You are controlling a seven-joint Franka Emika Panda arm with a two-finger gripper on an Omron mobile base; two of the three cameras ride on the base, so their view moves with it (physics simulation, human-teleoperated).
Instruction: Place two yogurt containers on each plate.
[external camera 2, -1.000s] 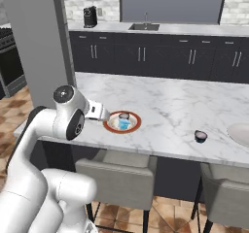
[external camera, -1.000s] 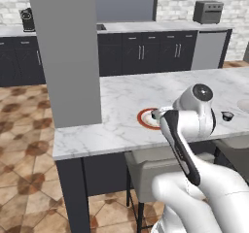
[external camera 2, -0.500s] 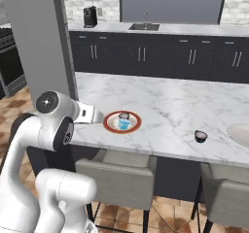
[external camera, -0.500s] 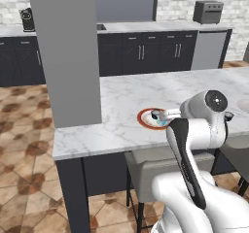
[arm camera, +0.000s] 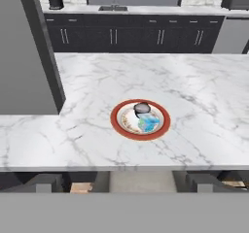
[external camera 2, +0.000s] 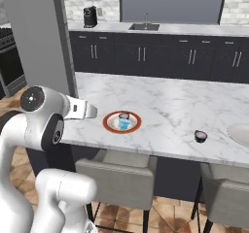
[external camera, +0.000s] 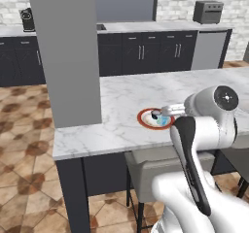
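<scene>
Starting at your far left, a broad grey pillar (external camera 2: 34, 33) stands at the corner of the marble surface (external camera 2: 175, 106), and the arm's big white joint sits just beside it in the right base view, pulled back toward the near edge.

Move right and you reach the red-rimmed plate (external camera 2: 122, 122), lying flat near the front edge of the surface. It carries two yogurt containers: a dark cup (arm camera: 142, 108) on the far side of the plate and a light blue cup (arm camera: 149, 124) nearer you, just beside each other, possibly touching. From the left base view the same plate (external camera: 146, 122) is almost wholly in view, with the arm at most covering its right edge.

Farther right, well apart from that plate, a second dark cup (external camera 2: 200, 136) stands alone on the bare marble. Beyond it, at the right edge of the right base view, you catch the curve of the pale plate (external camera 2: 239, 133); it looks bare in the part that shows, though most of it is cut off.

Your fingers are spread to their widest and hold nothing. The hand view looks down at the red-rimmed plate (arm camera: 116, 125) from above the near edge of the surface.

Behind everything, dark cabinets (external camera 2: 160, 57) run along the back wall.
</scene>
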